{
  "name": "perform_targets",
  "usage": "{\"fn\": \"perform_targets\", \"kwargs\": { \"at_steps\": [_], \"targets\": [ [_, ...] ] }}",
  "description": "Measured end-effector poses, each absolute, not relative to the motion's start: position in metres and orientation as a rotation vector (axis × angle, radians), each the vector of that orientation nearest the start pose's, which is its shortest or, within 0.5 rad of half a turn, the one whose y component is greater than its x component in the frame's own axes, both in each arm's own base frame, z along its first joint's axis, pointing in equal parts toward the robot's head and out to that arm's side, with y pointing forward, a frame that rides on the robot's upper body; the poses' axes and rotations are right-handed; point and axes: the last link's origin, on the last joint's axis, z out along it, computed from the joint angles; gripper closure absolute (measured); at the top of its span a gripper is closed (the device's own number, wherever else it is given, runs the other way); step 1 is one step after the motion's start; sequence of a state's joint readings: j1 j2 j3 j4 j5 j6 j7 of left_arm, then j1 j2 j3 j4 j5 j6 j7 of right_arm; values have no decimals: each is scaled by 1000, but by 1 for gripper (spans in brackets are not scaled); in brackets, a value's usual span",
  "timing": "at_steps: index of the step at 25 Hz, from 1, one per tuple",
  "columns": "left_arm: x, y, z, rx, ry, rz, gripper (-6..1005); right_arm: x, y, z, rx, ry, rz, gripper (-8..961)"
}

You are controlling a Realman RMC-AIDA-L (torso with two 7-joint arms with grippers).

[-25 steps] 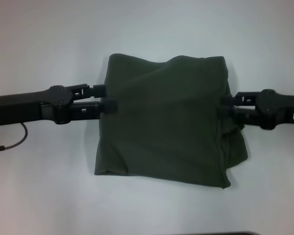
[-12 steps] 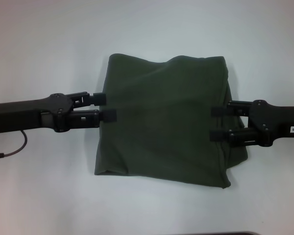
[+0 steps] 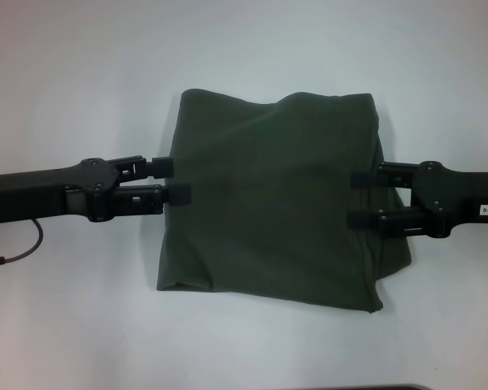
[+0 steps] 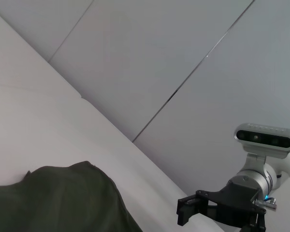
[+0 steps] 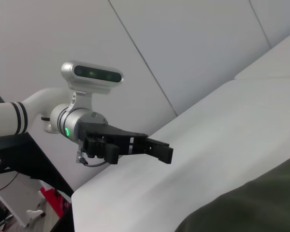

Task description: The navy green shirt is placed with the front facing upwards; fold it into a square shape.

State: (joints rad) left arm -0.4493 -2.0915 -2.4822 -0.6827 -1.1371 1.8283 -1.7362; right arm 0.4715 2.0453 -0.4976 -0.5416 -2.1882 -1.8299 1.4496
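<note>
Step judged: release after final fold, arms clear to sides.
- Do it well: pull each gripper straight outward, level, fingers parted, no snagging cloth; near right corner bulges past edge, may need tucking for true square.
- Olive green shirt (image 3: 272,207): folded rough square on white bench (image 3: 81,325), between both grippers.
- Left gripper (image 3: 172,180): open, holds nothing, tips at shirt's left edge.
- Right gripper (image 3: 359,198): open wide, empty, tips over shirt's right edge; contact unclear.

We see the shirt (image 3: 272,203) as soft, matt olive cloth with gentle creases. It lies on a smooth, matt white table (image 3: 81,81). Both the left gripper (image 3: 175,180) and right gripper (image 3: 356,199) look like matt black plastic.
</note>
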Motion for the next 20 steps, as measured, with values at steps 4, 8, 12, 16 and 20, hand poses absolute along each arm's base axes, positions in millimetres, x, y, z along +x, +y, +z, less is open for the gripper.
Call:
{"fn": "perform_targets", "kwargs": {
  "at_steps": [4, 8, 12, 16, 20],
  "targets": [
    [-262, 280, 5, -2798, -1185, -945, 99, 289, 271, 5, -2831, 968, 871, 39],
    [-262, 280, 5, -2800, -1186, -944, 99, 288, 271, 5, -2830, 974, 872, 39],
    [-262, 280, 4, -2803, -1188, -942, 99, 288, 271, 5, -2828, 977, 874, 38],
    [-262, 279, 4, -2808, -1193, -932, 99, 289, 271, 5, -2825, 981, 874, 38],
    [-262, 279, 4, -2809, -1193, -930, 99, 289, 271, 5, -2826, 985, 872, 38]
  ]
}}
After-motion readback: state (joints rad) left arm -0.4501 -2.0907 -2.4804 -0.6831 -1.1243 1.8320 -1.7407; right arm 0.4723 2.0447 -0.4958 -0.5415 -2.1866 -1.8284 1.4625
